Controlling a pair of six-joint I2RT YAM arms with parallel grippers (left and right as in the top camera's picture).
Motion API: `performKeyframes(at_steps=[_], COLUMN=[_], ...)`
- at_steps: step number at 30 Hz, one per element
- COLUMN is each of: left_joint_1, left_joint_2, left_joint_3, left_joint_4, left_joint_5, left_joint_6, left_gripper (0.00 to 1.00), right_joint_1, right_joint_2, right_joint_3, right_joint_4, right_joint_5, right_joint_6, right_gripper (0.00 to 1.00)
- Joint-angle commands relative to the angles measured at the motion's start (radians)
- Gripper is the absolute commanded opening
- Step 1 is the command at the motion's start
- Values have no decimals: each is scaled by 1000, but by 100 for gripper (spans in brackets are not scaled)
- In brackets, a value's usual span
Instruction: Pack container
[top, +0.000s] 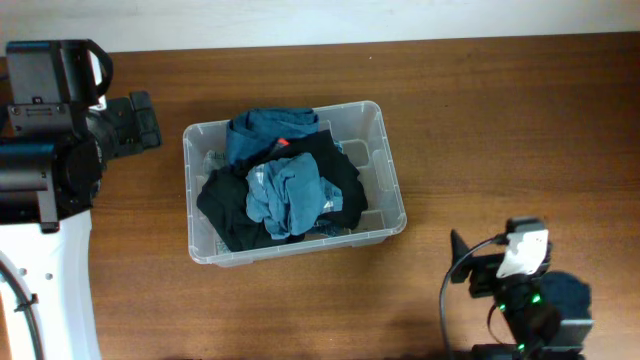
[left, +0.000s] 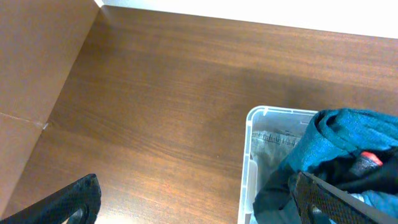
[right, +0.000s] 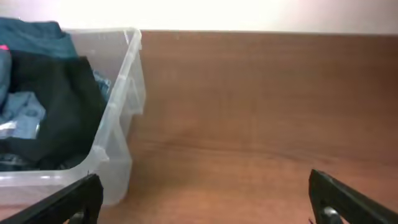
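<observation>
The container (top: 372, 158) sits mid-table with its long axis running left to right. It is loaded with blue and black garments (top: 285, 195). The left gripper (left: 199, 208) lies off the far-left corner, jaws spread wide, holding nothing. The right gripper (right: 205, 202) lies off the near-right corner, likewise wide open and empty. By estimate, the left gripper is slightly nearer.

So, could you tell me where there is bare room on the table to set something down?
The brown wooden table is bare right of the large clear plastic storage bin, up to the right gripper, and behind it. The gap to the left gripper is narrow. Inside, black, teal and light-blue clothes crowd it.
</observation>
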Motion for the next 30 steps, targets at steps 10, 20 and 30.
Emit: performKeyframes(at_steps=[10,20,30], left_joint_1=[3,3,3], left_joint_2=[0,0,0], left_joint_3=[-1,-1,-1], left_joint_4=[4,4,4], left_joint_5=[-10,-10,-10], left_joint_6=[4,4,5], left_gripper=[99,99,99], right_joint_1=[-11,-11,-11], right_joint_2=[-210,-209,-209], right_joint_3=[-303,-303,-303], right_joint_4=[76,77,77], right_joint_5=[-25,-24,-24], right_joint_6=[-6,-6,-6], right_gripper=[98,98,99])
